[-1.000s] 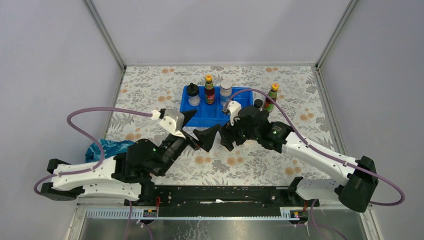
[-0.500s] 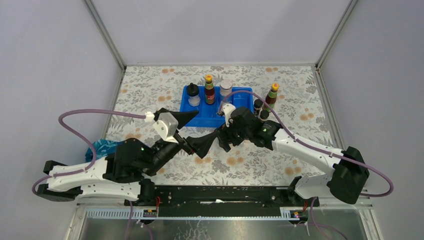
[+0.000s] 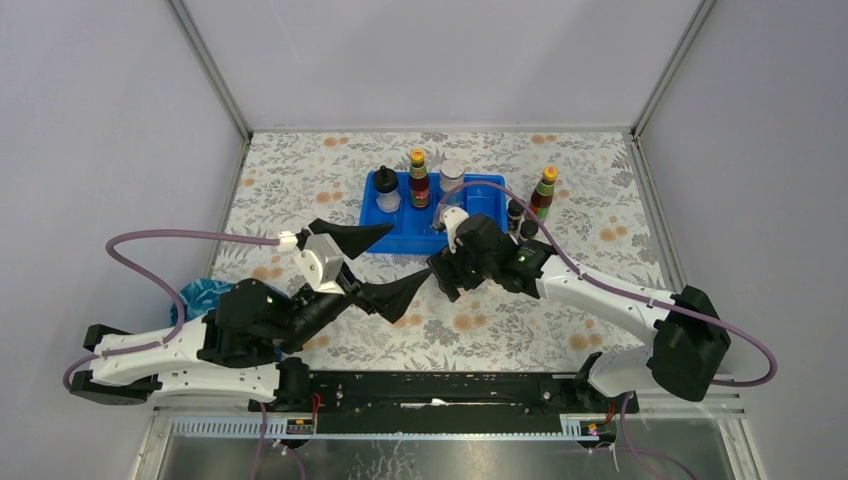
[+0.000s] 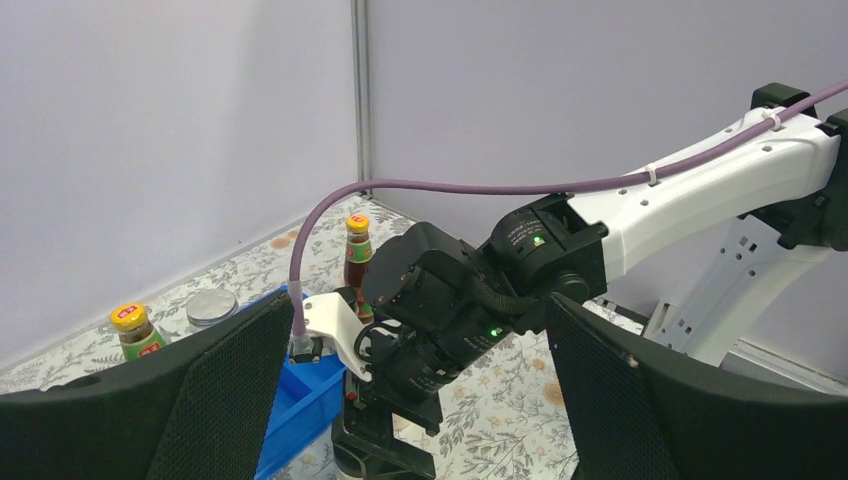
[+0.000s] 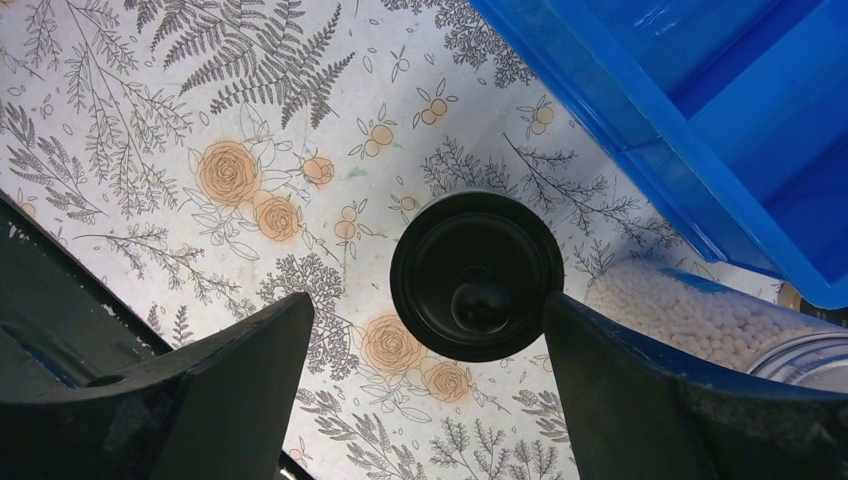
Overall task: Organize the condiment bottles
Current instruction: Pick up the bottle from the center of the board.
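Observation:
My right gripper [image 3: 446, 276] is open and points down just in front of the blue tray [image 3: 400, 238]. In the right wrist view it [image 5: 428, 312] straddles a black-domed bottle [image 5: 476, 275] standing on the tablecloth, beside a clear silver-lidded jar [image 5: 700, 312] of white beads. In the tray stand a black-domed bottle [image 3: 388, 190], a red-labelled yellow-capped bottle [image 3: 418, 176] and a silver-lidded jar [image 3: 452, 180]. Right of the tray stand another yellow-capped bottle [image 3: 544, 190] and two tiny black-capped bottles [image 3: 515, 211]. My left gripper [image 3: 374, 266] is open and empty, facing the right gripper.
A crumpled blue cloth [image 3: 204, 296] lies at the near left beside the left arm. Grey walls close in the floral tablecloth [image 3: 300, 180] at the back and sides. The right arm's purple cable [image 4: 420, 186] arcs across the left wrist view.
My right gripper has moved left and nearer, uncovering the two tiny bottles right of the tray. My left arm has drawn back to the left, its gripper still open.

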